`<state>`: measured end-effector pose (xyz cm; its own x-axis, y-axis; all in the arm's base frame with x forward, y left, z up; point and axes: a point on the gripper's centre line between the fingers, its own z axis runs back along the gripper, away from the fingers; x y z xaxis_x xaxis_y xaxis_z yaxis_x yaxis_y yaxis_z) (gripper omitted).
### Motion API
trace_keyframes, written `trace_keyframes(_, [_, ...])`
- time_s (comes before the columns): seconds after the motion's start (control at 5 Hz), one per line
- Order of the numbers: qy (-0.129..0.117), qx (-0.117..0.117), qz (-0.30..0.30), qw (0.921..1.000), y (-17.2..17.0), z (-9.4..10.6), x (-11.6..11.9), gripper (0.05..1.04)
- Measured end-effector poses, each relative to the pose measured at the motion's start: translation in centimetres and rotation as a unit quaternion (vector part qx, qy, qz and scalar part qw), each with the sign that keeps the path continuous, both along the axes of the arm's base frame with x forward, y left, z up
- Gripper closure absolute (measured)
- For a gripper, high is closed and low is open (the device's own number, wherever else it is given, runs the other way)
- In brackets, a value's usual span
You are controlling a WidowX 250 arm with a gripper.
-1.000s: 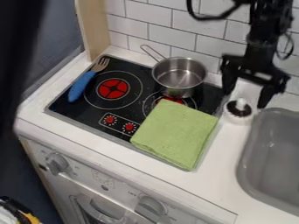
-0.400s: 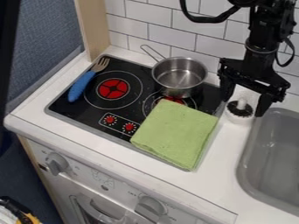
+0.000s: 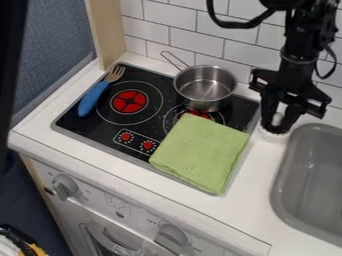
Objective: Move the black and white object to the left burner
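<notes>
The gripper (image 3: pixel 277 124) hangs down over the counter at the right, between the stove and the sink. Its two fingers are drawn together on either side of the upright white knob of the black and white object (image 3: pixel 274 135), which stands on the counter by the stove's right edge. The fingers hide most of its black part. At the stove's left, the left burner (image 3: pixel 129 101) is a red disc inside white rings, with nothing on it.
A blue-handled fork (image 3: pixel 93 98) lies left of that burner. A metal pot (image 3: pixel 205 86) sits at the back right of the stove, its handle toward the wall. A folded green cloth (image 3: pixel 200 152) covers the stove's front right. The grey sink (image 3: pixel 314 170) is at the right.
The gripper has come down around the object. Its fingers, wide apart before, have closed in on the white knob. The object has stayed in place.
</notes>
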<state>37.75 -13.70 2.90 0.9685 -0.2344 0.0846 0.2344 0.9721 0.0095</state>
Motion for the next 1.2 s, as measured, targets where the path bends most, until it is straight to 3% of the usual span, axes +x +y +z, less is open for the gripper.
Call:
trace_keyframes(0.2, [-0.001, -0.001, 0.001, 1.0, -0.2, 0.0, 0.4, 0.854])
trace_keyframes(0.6, [0.001, -0.011, 0.008, 0.9999, 0.5, 0.2, -0.3, 0.857])
trace_keyframes(0.8, [-0.052, -0.038, 0.045, 0.9969, 3.3, 4.8, -0.5, 0.857])
trace_keyframes(1.0, [-0.1, -0.058, 0.114, 0.9867, 8.6, 9.1, -2.1, 0.857])
trace_keyframes(1.2, [-0.103, -0.045, 0.174, 0.9782, 13.2, 9.5, -3.4, 0.857])
